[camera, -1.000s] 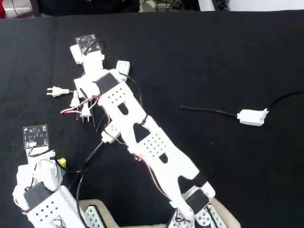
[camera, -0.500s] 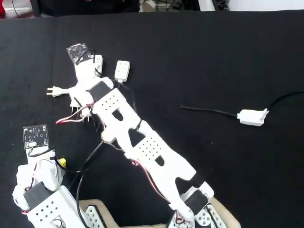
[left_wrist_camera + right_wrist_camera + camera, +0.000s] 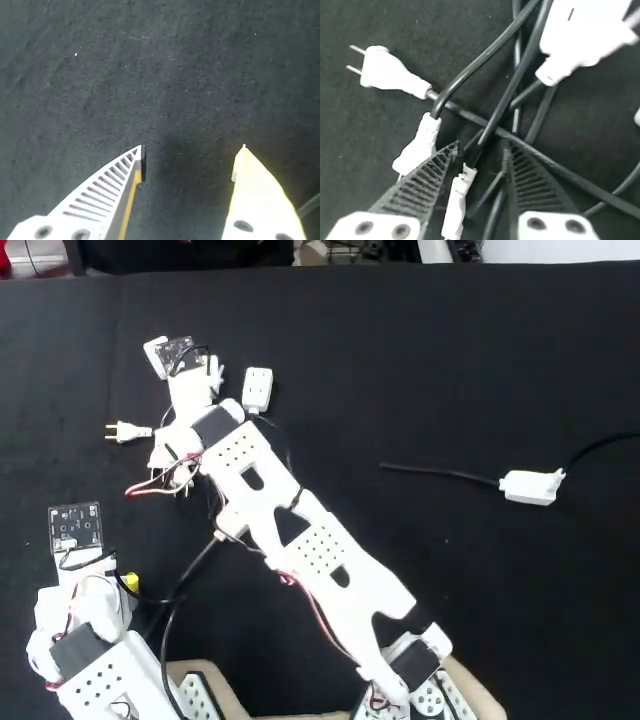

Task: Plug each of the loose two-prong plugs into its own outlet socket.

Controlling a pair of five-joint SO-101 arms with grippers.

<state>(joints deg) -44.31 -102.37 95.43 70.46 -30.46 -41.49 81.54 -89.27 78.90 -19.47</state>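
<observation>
Near left corner of the worktop (image 3: 450, 360): the left arm (image 3: 80, 660), its left claw (image 3: 192, 155) spread wide over bare black cloth and holding nothing. From the near edge the right arm (image 3: 300, 530) lies diagonally toward the far left. The right claw (image 3: 481, 150) is partly parted astride a tangle of black cables (image 3: 520, 75); one cable runs between the tips, and nothing is clamped. A second plug (image 3: 417, 147) lies just beside one tip. Toward the left edge lies a two-prong plug (image 3: 125, 431), prongs pointing at that edge. Beside the arm's far end sits a white outlet socket (image 3: 257, 387). Well apart, near the right edge, a second socket (image 3: 530, 486) lies on its black lead. Centre, far side and right are open black cloth.
</observation>
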